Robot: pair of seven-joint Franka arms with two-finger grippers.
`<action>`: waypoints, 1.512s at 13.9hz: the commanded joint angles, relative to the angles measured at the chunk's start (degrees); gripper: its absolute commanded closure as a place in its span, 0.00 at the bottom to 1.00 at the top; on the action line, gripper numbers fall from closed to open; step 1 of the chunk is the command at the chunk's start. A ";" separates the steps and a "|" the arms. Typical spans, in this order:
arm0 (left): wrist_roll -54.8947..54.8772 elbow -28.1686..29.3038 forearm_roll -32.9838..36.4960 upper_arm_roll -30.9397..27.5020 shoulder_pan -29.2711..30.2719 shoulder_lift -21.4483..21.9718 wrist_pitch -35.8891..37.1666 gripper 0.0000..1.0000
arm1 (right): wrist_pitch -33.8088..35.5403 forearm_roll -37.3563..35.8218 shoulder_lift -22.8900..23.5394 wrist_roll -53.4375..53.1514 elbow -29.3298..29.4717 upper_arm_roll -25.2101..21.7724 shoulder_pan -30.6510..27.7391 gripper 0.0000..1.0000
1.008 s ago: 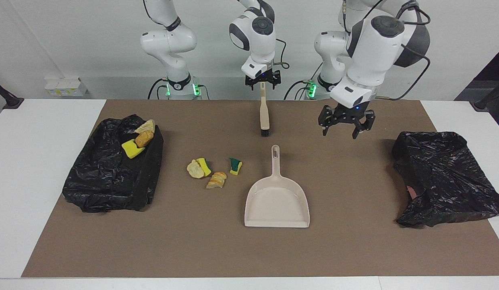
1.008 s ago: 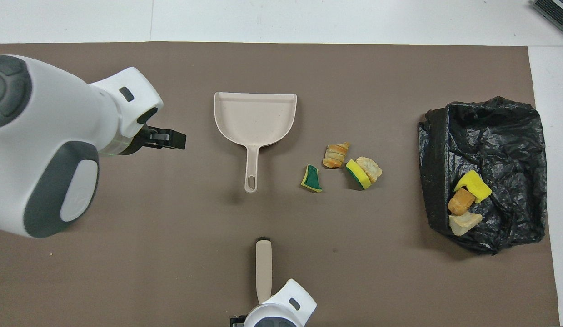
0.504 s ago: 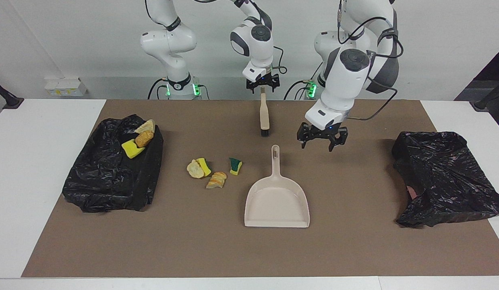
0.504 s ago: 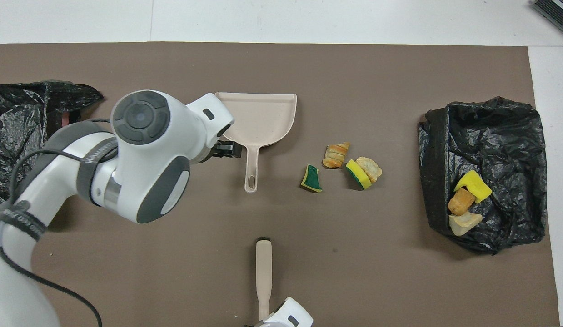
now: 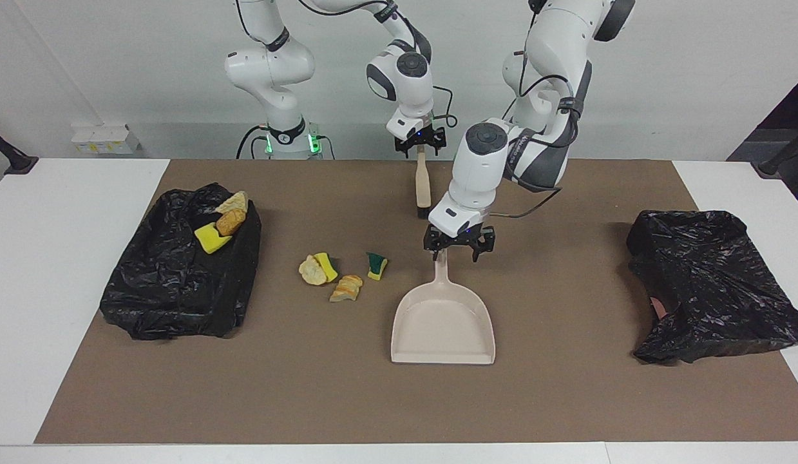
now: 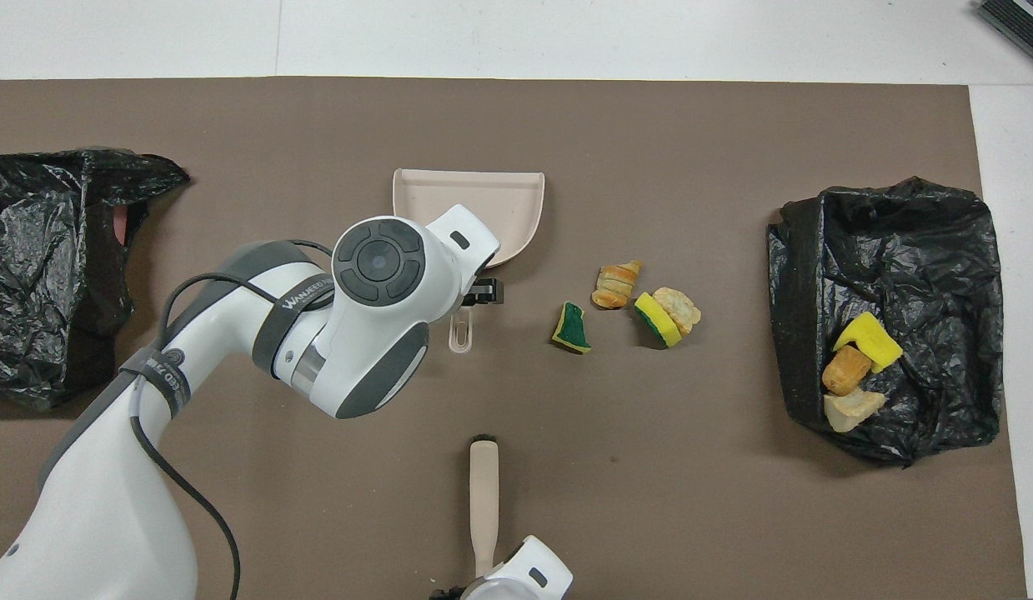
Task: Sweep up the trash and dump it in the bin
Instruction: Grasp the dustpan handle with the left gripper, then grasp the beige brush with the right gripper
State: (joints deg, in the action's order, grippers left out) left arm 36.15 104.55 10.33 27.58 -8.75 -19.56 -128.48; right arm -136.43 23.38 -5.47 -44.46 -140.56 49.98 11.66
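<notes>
- The bin (image 5: 173, 283), lined in black, is sitting at the right arm's end of the table. It is already holding three scraps (image 5: 221, 222) on the edge nearer the robots.
- Four pieces of loose trash (image 5: 339, 270) are lying on the mat between the bin and the dustpan. They are a beige chunk touching a yellow sponge piece, an orange chunk, and a green-topped sponge piece nearest the dustpan's handle.
- The right gripper (image 5: 420, 143) is sitting at the end of the brush (image 5: 423, 187) handle, close to the robots. The brush is lying flat with its bristles pointing toward the dustpan. These jaws are not yet clamped on the handle.
- The left gripper (image 5: 458, 251) is hanging low over the handle of the dustpan (image 5: 442, 322). Its jaws are standing apart and are not gripping anything. The pan is lying flat and empty, with its mouth facing away from the robots.
- A second black bag (image 5: 708, 277) is lying unused at the left arm's end.
- The step in hand seems to be picking up both tools, and no sweeping is going on yet.
- Next, the left gripper probably needs to centre on the handle, drop and close. It would then turn the pan's mouth toward the loose trash, and the brush would push the pieces in.
</notes>
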 commanded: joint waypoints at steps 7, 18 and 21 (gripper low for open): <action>2.17 3.91 1.27 0.90 0.40 0.14 -3.44 0.27 | 7.73 -2.72 -0.77 1.75 3.70 -0.49 -1.38 1.00; -14.65 2.07 3.55 0.28 2.16 3.29 6.02 0.96 | 28.94 -10.52 -15.01 19.67 4.15 -20.44 -5.50 1.00; -34.50 1.89 3.38 -0.86 4.08 6.10 12.01 0.98 | 25.61 -24.83 -10.46 29.23 5.20 -26.31 -6.74 1.00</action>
State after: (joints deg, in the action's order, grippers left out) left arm 12.00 106.05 12.98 27.41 -6.17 -16.53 -120.02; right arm -108.27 5.22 -19.30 -20.55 -136.24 26.36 5.96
